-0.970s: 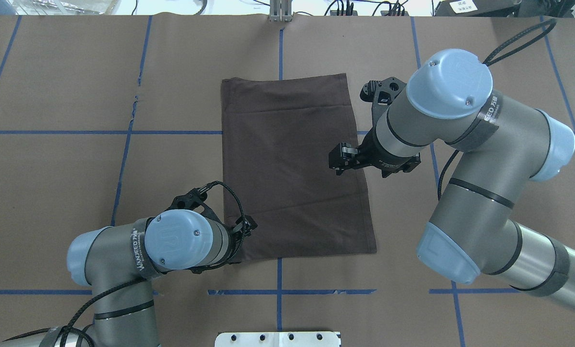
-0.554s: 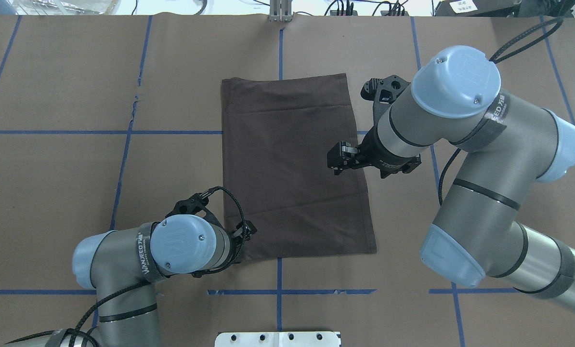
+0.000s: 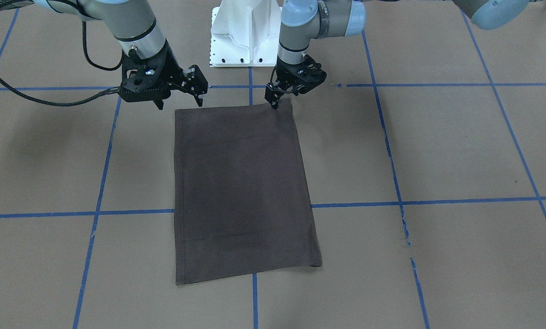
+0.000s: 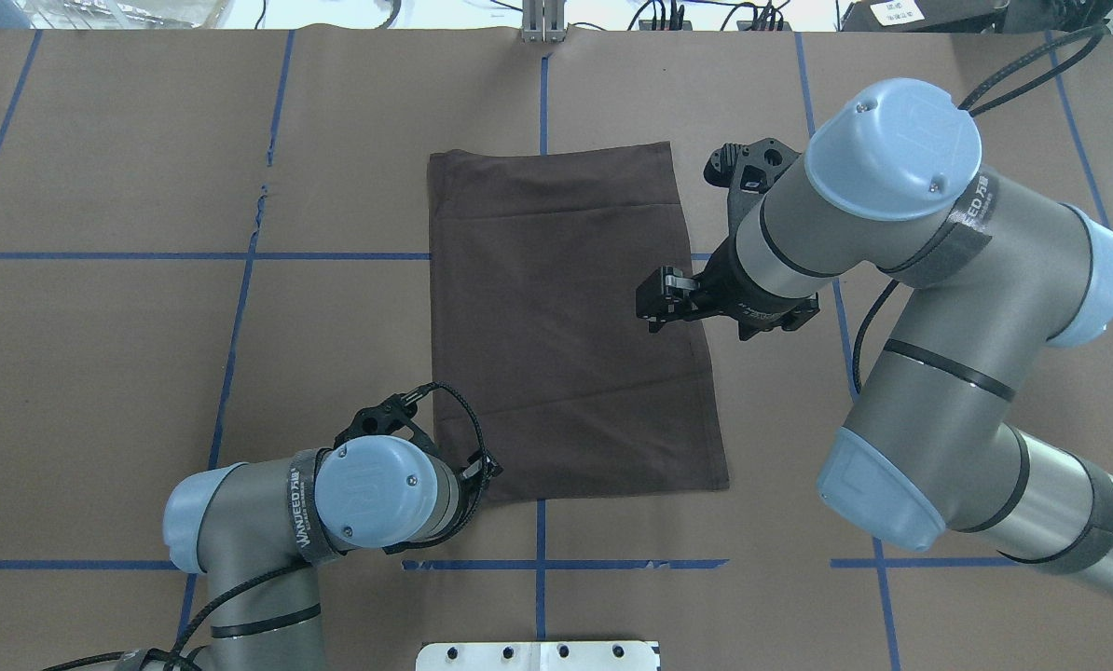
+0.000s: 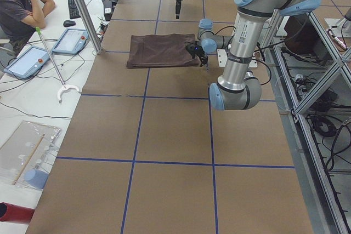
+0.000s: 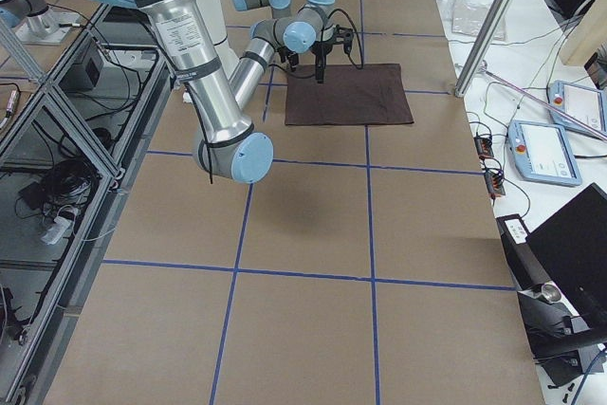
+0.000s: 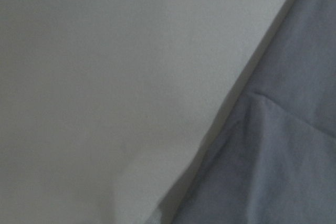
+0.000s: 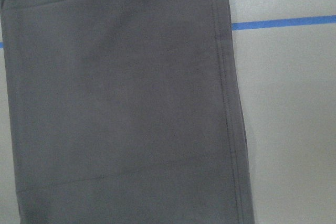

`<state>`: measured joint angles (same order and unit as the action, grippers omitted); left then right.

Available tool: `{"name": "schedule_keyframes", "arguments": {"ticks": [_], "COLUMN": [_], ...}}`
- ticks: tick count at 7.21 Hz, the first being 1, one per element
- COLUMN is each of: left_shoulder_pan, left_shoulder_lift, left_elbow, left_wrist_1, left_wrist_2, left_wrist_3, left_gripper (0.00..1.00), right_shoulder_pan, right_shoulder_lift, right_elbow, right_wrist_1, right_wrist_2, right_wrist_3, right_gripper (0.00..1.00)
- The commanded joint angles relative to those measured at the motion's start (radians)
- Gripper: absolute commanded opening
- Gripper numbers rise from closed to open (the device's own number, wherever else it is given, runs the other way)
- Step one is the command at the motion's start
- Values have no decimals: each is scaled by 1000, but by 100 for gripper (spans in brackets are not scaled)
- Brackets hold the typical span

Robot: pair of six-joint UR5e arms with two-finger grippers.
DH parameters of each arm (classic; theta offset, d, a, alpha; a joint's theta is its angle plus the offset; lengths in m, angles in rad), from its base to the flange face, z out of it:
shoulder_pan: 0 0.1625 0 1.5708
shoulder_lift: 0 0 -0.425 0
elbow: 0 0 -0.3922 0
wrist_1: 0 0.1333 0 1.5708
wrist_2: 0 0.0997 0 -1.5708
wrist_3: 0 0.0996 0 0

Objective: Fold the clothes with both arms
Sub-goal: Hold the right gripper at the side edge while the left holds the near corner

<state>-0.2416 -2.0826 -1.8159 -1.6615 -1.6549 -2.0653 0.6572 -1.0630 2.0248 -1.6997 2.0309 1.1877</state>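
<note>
Jaws: right gripper [image 4: 652,303] parted, empty; left gripper's [image 3: 273,101] grasp cannot be told.
T-shirt [image 4: 566,317], flat folded rectangle, table [image 4: 128,354] centre; left gripper at its 7 o'clock corner, right gripper above its 3 o'clock edge; table runs wide beyond all four edges.

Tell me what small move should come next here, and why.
Probably close the left end effector on the T-shirt's corner. The left end effector is at one robot-side corner, while the right one hangs open above the cloth, gripping nothing. Both corners likely need holding before that edge can be lifted and folded over.
</note>
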Motion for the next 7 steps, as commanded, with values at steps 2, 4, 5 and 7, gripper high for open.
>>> {"name": "schedule_keyframes", "arguments": {"ticks": [2, 4, 5, 7], "left_shoulder_pan": [-2, -2, -2, -7], "left_shoulder_lift": [-2, -4, -1, -1], "left_elbow": [0, -8, -6, -17], "left_wrist_1": [0, 0, 0, 2], "left_wrist_2": [10, 15, 17, 15], "left_wrist_3": [2, -1, 1, 16], "left_gripper": [48, 13, 3, 0], "right_shoulder_pan": [4, 5, 5, 5], "right_shoulder_lift": [-2, -2, -2, -3], "right_elbow": [0, 0, 0, 0], "right_wrist_1": [0, 0, 0, 0], "right_wrist_2": [5, 5, 6, 11], "right_wrist_3": [0, 0, 0, 1], "right_gripper": [100, 100, 100, 100]}}
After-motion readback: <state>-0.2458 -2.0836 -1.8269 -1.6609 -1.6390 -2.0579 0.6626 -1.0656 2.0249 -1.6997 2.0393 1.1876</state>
